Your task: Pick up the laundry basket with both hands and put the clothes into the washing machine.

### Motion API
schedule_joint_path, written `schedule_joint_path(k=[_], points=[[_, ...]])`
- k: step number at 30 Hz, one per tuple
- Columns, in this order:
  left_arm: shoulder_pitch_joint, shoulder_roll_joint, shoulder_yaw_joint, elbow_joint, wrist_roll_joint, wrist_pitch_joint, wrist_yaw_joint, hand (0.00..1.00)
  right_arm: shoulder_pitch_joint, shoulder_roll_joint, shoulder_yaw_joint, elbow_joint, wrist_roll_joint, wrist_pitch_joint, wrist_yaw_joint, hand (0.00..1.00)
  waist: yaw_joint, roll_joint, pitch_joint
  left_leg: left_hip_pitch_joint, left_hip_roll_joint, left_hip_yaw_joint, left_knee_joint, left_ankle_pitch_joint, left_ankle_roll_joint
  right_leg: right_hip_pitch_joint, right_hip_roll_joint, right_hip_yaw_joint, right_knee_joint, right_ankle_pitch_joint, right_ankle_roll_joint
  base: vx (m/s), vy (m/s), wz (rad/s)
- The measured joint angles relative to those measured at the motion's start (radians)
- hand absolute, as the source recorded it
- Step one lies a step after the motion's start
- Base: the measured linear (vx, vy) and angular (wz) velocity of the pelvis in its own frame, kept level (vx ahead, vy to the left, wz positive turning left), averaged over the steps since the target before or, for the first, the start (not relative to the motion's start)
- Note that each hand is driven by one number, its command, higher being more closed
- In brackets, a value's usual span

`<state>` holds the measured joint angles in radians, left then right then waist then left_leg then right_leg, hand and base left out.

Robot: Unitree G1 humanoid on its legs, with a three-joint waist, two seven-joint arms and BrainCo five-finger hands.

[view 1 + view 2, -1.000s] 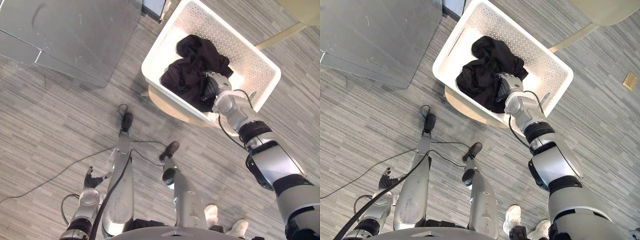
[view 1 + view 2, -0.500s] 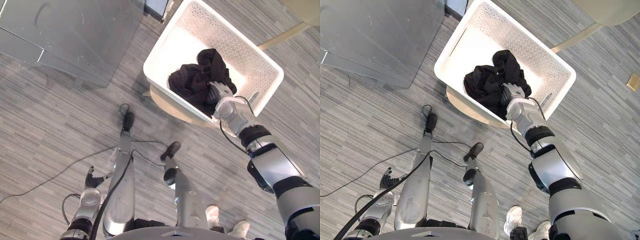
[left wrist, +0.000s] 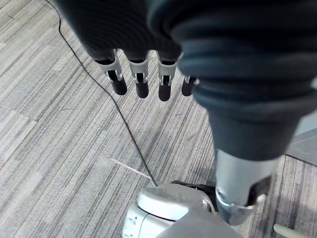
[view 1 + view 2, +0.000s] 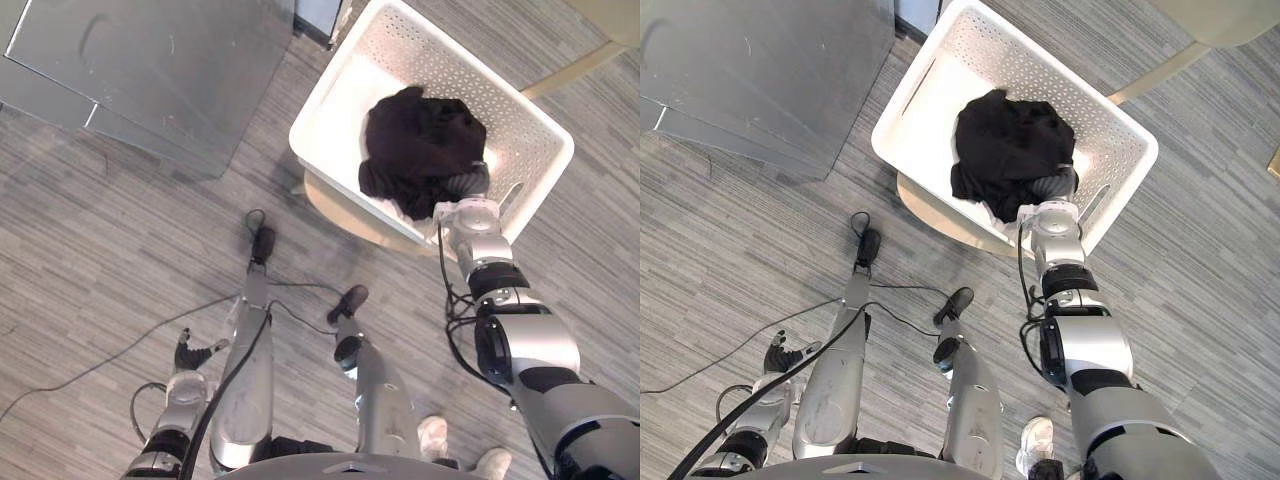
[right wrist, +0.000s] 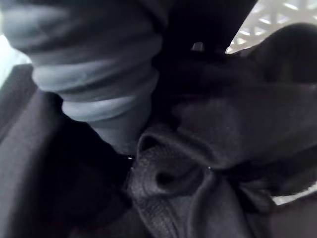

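Up in the upper right of the frame, the black clothes (image 4: 420,145) sit bunched in the white basket (image 4: 335,115), near its lower right wall. Your right hand (image 4: 466,186) is dug into them. You cannot tell what its fingers are doing, because cloth hides them. Your left hand (image 4: 188,354) hangs at the lower left with fingers loose, grasping nothing. If you pull hard with one hand, the basket could tip off the chair under it. Count: one basket, one clothes pile, one chair, one grey metal box (image 4: 160,70), two hands.
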<state>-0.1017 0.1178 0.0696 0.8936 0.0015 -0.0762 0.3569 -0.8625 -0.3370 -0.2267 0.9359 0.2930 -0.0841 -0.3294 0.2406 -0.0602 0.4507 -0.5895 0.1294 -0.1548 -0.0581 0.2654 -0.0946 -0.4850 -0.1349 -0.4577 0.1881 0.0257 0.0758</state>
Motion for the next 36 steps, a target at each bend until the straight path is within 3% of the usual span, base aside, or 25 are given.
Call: schedule_joint_path(k=[3, 7, 15, 23, 30, 34, 36], points=[[-0.008, -0.014, 0.051, -0.009, 0.000, 0.004, 0.012, 0.00, 0.047, 0.062, -0.065, -0.121, 0.246, -0.073, -0.022, 1.00, -0.011, 0.000, 0.000, 0.004, 0.000, 0.003, -0.005, 0.000, 0.000, 0.000, -0.002, 0.000, 0.005, -0.003, 0.001, 0.03, -0.049, 0.00], [-0.008, -0.028, 0.090, -0.012, -0.001, 0.018, 0.016, 0.00, 0.123, 0.142, -0.069, -0.314, 0.445, -0.165, -0.025, 1.00, -0.024, 0.000, 0.000, 0.035, -0.001, 0.015, -0.017, 0.006, -0.005, 0.020, -0.006, 0.006, 0.009, -0.009, 0.003, 0.05, -0.055, -0.01], [-0.001, -0.030, 0.104, -0.020, -0.001, 0.026, 0.006, 0.00, 0.250, 0.216, 0.036, -0.599, 0.537, -0.219, -0.005, 1.00, -0.042, -0.001, -0.001, 0.132, -0.015, 0.021, -0.018, -0.017, 0.005, 0.087, -0.041, 0.007, 0.092, -0.067, 0.008, 0.01, -0.066, 0.09], [0.090, -0.025, 0.161, -0.043, -0.036, 0.036, -0.023, 0.00, 0.395, 0.263, 0.160, -0.814, 0.625, -0.225, 0.042, 1.00, -0.058, -0.008, -0.011, 0.269, -0.047, 0.045, -0.018, -0.045, 0.040, 0.205, -0.090, 0.007, 0.148, -0.124, 0.029, 0.02, -0.046, 0.13], [0.171, -0.021, 0.373, 0.014, -0.089, 0.040, -0.035, 0.00, 0.573, 0.302, 0.179, -0.881, 0.687, -0.225, 0.109, 1.00, -0.071, -0.028, -0.153, 0.351, -0.073, 0.035, -0.020, -0.073, 0.046, 0.327, -0.108, -0.026, 0.092, -0.135, 0.053, 0.09, -0.023, 0.16], [0.184, -0.018, 0.600, 0.019, -0.166, 0.072, -0.038, 0.00, 0.669, 0.320, 0.165, -0.882, 0.704, -0.225, 0.146, 1.00, -0.078, -0.027, -0.254, 0.404, -0.083, 0.037, -0.021, -0.094, 0.036, 0.417, -0.099, -0.044, 0.011, -0.115, 0.071, 0.07, -0.010, 0.06], [0.203, -0.011, 0.708, -0.082, -0.189, 0.080, -0.031, 0.00, 0.717, 0.331, 0.161, -0.892, 0.704, -0.225, 0.147, 1.00, -0.079, -0.025, -0.304, 0.427, -0.084, 0.042, -0.023, -0.109, 0.030, 0.455, -0.089, -0.044, -0.030, -0.100, 0.074, 0.06, -0.010, -0.05]])
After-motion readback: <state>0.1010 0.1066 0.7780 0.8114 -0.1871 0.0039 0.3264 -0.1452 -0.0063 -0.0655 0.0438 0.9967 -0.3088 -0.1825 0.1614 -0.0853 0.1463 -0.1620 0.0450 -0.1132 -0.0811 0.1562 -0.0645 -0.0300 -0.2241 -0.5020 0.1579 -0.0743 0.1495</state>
